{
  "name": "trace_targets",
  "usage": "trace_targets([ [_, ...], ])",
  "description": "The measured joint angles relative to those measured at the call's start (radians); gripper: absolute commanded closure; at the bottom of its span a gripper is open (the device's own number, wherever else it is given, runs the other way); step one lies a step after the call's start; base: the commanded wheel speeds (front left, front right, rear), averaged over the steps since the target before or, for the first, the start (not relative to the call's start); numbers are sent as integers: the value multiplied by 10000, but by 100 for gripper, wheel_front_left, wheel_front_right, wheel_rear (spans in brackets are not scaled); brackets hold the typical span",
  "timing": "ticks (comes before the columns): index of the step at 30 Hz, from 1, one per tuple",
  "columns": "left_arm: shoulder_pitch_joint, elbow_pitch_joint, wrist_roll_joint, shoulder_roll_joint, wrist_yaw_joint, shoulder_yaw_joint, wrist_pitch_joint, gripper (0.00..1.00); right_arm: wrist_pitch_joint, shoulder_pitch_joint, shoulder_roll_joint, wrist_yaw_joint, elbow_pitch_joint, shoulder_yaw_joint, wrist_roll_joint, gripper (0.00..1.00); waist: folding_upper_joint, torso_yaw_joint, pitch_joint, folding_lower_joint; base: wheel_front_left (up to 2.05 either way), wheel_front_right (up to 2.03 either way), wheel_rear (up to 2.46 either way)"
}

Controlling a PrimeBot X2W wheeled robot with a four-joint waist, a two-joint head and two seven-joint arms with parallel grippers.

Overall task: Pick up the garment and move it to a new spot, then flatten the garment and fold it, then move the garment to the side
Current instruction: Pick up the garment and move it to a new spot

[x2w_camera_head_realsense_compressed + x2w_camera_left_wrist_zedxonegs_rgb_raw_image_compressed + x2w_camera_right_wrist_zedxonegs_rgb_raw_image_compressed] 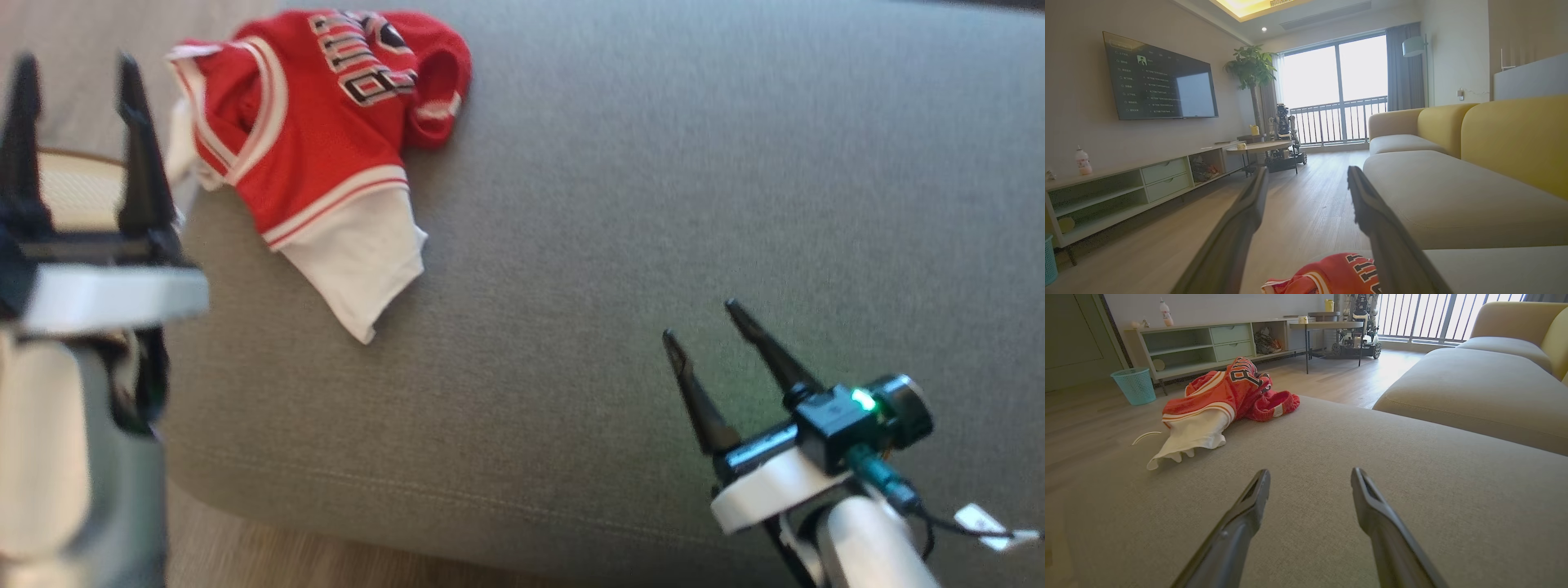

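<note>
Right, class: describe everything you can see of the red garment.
The garment is a red jersey with white-and-red striped trim, black-and-white lettering and a white layer poking from the hem. It lies crumpled, one sleeve bunched, near the left edge of the grey fabric cushion. Nothing grips it.

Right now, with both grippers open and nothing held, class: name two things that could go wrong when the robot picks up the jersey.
1. The jersey lies crumpled close to the edge of the cushion, so a sideways tug from the left gripper might drag it onto the floor.
2. Its red and white layers overlap; a pinch may catch only one, lifting it twisted.
</note>
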Motion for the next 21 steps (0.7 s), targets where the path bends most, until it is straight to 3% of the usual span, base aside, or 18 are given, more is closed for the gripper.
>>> trace_targets([
  [5, -2045, 2343, -188, 558, -345, 21, 25, 0, 0, -616, -38, 0, -196, -470, -249, 0, 0, -326, 986, 1, 0, 0, 0],
  [13, -4840, 6078, -1269, 838, -520, 234, 2057, 0, 0, -1177, -96, 0, -516, -834, -575, 0, 0, -712, 2395, 2, 0, 0, 0],
  [17, -5489, 7651, -1269, 1049, -593, -13, 2792, 0, -2, -1358, -105, 0, -650, -940, -732, 0, 0, -787, 2932, 2, 0, 0, 0],
  [21, -5676, 8847, -1275, 1055, -575, -65, 2865, 0, -2, -1429, -130, 0, -709, -1164, -732, 0, -1, -791, 3253, 2, 0, 0, 0],
])
